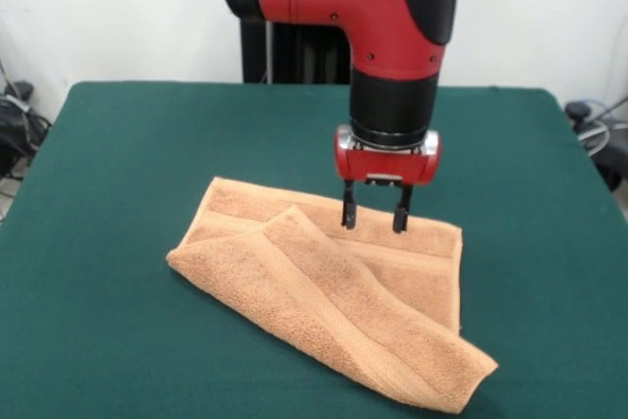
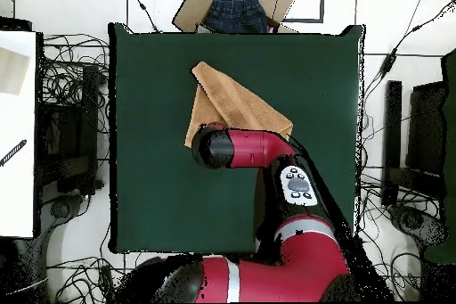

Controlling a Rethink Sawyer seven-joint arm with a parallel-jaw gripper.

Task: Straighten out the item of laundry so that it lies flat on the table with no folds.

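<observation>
While my arm reaches down from above, my claw [image 1: 375, 215] hangs with its two fingers spread apart and nothing between them, its tips at the far edge of the towel [image 1: 334, 296]. The towel lies near the middle of the green table [image 1: 118, 174], folded over itself: a long flap runs diagonally across the lower layer. From overhead, my arm covers part of the towel [image 2: 233, 100] on the table [image 2: 151, 176].
</observation>
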